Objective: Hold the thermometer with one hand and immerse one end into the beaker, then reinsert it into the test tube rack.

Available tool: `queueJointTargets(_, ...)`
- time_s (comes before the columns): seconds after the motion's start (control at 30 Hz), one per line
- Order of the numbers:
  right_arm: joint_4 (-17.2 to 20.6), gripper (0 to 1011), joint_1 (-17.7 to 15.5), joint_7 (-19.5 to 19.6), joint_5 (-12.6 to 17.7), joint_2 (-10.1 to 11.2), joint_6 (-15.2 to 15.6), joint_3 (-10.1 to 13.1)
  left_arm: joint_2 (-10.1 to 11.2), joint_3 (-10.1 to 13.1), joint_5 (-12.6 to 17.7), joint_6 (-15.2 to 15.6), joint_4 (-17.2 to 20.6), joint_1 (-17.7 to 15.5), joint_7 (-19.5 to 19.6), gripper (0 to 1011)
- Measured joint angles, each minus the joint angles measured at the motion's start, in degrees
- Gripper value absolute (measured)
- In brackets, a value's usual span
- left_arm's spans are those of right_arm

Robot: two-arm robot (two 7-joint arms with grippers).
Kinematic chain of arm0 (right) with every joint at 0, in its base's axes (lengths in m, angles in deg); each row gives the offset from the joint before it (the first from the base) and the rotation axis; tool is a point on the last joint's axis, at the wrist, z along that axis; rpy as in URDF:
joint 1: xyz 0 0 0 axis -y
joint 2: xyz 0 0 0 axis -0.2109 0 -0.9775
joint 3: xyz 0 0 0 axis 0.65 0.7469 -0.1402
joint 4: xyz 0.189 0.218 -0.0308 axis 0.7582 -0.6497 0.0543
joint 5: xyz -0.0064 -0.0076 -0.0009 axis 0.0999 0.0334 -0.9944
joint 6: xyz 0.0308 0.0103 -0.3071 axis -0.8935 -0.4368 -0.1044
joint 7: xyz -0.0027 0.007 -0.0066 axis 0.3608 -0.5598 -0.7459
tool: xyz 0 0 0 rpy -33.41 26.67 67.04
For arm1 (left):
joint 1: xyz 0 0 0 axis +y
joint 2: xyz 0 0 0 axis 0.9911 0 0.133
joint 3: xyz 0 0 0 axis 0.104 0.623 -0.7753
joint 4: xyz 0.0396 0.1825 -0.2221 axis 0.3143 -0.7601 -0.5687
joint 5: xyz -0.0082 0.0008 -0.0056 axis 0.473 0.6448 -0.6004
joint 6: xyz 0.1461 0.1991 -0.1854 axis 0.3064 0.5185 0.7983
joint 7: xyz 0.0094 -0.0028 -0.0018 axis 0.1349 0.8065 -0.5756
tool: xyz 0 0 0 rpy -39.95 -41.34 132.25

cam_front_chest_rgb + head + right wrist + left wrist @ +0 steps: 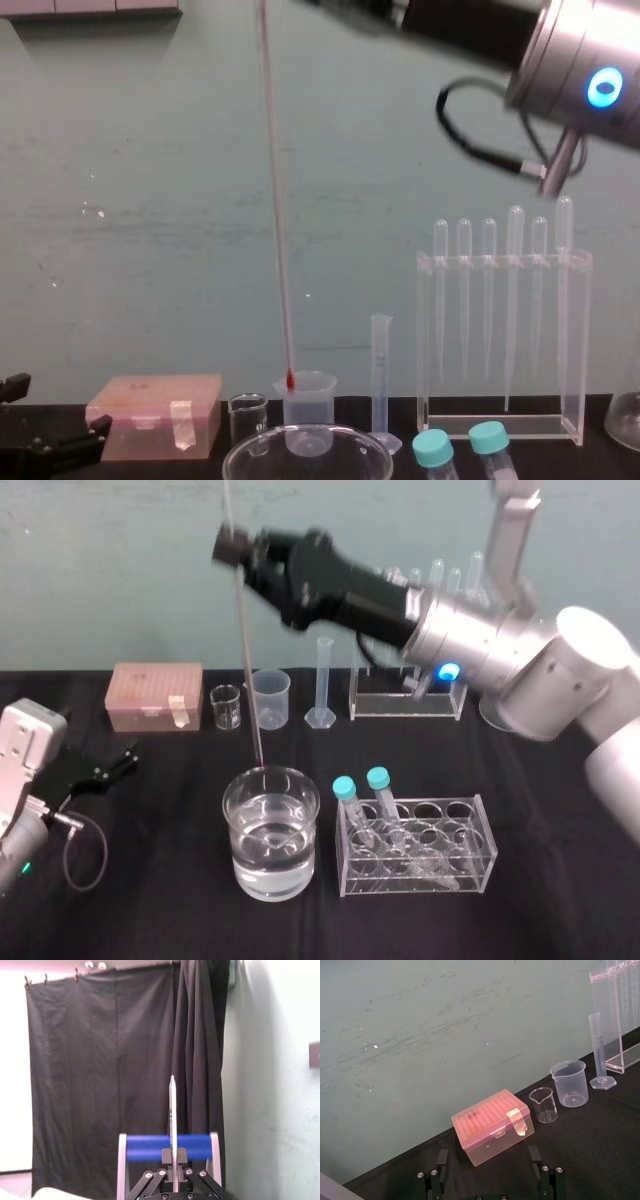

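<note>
My right gripper (pixel 236 550) is raised above the table's middle, shut on the upper part of the thermometer (pixel 248 670), a long thin glass rod hanging almost upright. Its red bulb (pixel 290 380) hangs just over the rim of the beaker (pixel 271 780), a wide glass vessel holding water. In the right wrist view the thermometer (pixel 172 1110) stands up between the closed fingers. The test tube rack (pixel 405 695), a tall clear frame with pipettes in it, stands at the back right. My left gripper (pixel 115 762) is held open above the table at the far left.
Along the back stand a pink box (pixel 156 695), a tiny glass beaker (pixel 226 707), a plastic spouted beaker (pixel 270 698) and a graduated cylinder (pixel 322 685). A low clear rack (pixel 470 845) with two blue-capped tubes sits right of the beaker. A cable (pixel 85 850) loops at front left.
</note>
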Motion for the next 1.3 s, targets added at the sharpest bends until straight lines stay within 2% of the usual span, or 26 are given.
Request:
queueJointTargets(0.13,-2.9,55,-0.1,-1.4,-1.1,-0.4,-2.1,-1.4,0.0,0.0,0.0,0.0,0.0,0.0,0.0,1008)
queueJointTargets(0.2,-6.0,55,-0.8,-3.0,-2.0,-1.2,-4.9,-2.4,0.0,0.0,0.0,0.0,0.0,0.0,0.0,1008)
queueJointTargets(0.5,-11.7,55,-3.0,-4.7,-3.3,-3.4,-8.8,-3.1,0.0,0.0,0.0,0.0,0.0,0.0,0.0,1008)
queueJointTargets(0.87,-14.9,55,-5.0,-5.0,-5.9,-4.4,-11.0,-2.9,0.0,0.0,0.0,0.0,0.0,0.0,0.0,1008)
queueJointTargets(1.3,-15.1,55,-6.4,-4.9,-7.1,-4.6,-11.2,-2.0,0.0,0.0,0.0,0.0,0.0,0.0,0.0,1008)
